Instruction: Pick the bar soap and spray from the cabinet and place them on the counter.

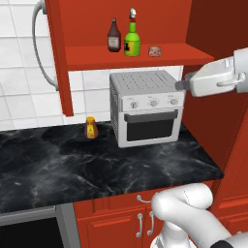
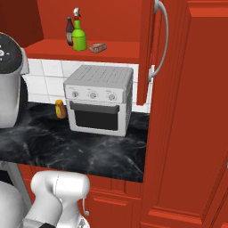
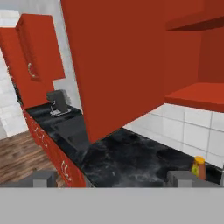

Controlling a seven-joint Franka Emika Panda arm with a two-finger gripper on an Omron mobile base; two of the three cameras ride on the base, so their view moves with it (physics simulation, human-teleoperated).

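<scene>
The red cabinet stands open above the counter. On its shelf, the green spray stands upright, and the small bar soap lies just to its right. My gripper hangs right of the toaster oven's top, below the shelf and below right of the soap. In the hand view my gripper is open with nothing between its fingertips, and it looks along the black counter.
A dark brown bottle stands left of the spray. A silver toaster oven and a small orange bottle sit on the counter. Open cabinet doors flank the shelf. A tall red wall closes the right.
</scene>
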